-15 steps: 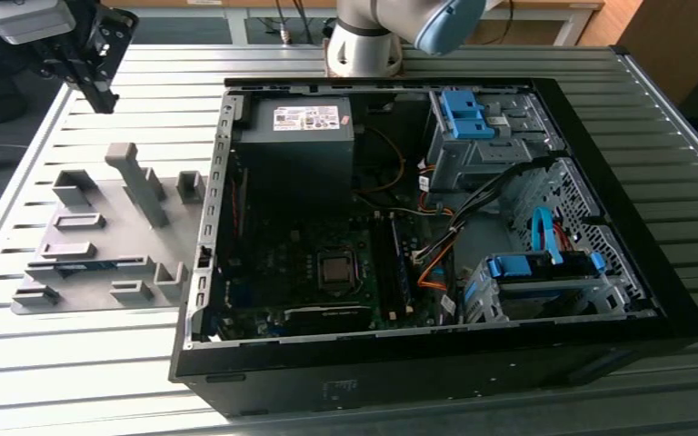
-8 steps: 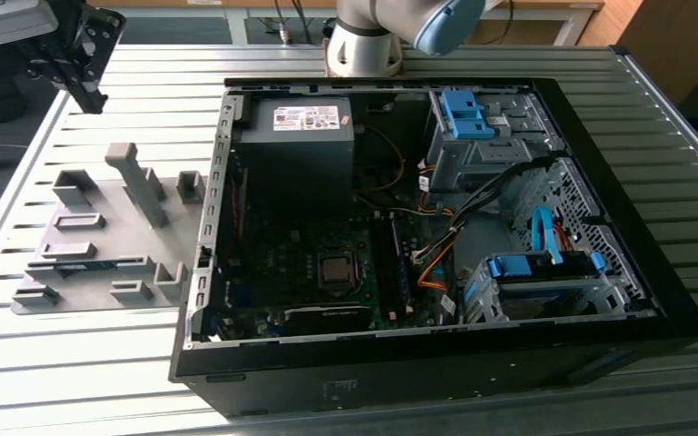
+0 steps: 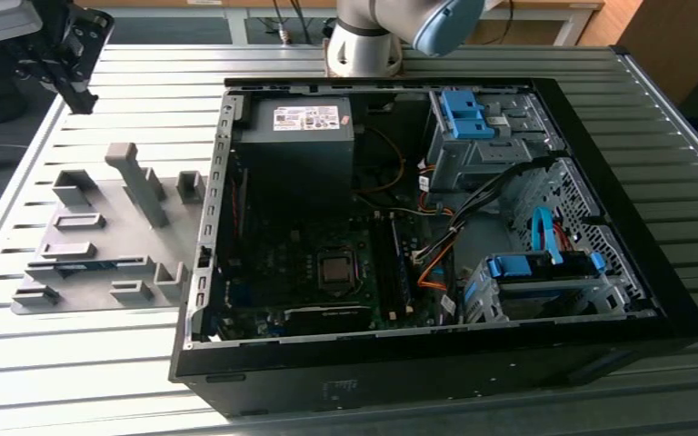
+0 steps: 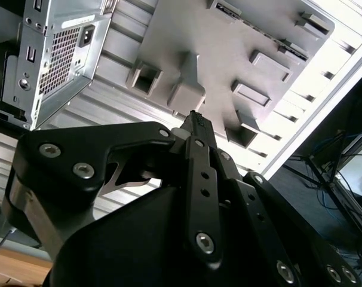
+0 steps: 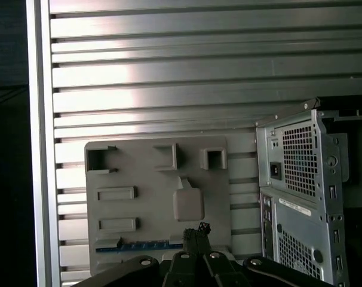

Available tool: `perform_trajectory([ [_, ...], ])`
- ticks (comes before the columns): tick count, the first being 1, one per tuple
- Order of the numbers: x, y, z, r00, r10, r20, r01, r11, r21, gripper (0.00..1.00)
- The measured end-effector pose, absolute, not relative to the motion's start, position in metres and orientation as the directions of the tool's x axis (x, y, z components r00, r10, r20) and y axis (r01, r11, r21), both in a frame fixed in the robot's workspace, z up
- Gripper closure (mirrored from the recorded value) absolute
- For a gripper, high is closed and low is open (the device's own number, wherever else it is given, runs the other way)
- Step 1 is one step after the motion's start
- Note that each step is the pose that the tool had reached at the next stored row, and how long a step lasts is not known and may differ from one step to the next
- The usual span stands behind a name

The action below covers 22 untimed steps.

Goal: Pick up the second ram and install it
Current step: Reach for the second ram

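The pincer point(image 5: 198, 229) hangs with its fingers pressed together and nothing between them, above the slatted metal table point(image 3: 34, 363) (in the exterior view it is up at the far left corner). Beneath it sits the grey holder tray point(image 5: 145, 173). The second ram point(image 5: 139, 245) lies in a slot along one edge of that tray, apart from the fingertips. Beyond the tray lies the open computer case point(image 3: 640, 309), just beside it.

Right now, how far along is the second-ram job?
Done: nothing visible; the second ram lies in the grey fixture beside the computer case. In hand: nothing; the gripper hangs clear of the ram, shut and empty. Left: pickup and install.
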<state>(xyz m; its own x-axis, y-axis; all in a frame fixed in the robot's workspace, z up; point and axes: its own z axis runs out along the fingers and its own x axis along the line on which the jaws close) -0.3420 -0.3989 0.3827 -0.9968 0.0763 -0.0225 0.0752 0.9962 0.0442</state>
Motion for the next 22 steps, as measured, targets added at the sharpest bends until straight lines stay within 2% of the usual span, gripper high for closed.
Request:
perform_trajectory([
  [12, -0.365, -0.400, 0.382, -0.997, 0.076, -0.022, 0.075, 0.996, 0.044, 0.89],
  [22, -0.383, -0.425, 0.379, -0.997, 0.076, -0.023, 0.075, 0.996, 0.044, 0.89],
])
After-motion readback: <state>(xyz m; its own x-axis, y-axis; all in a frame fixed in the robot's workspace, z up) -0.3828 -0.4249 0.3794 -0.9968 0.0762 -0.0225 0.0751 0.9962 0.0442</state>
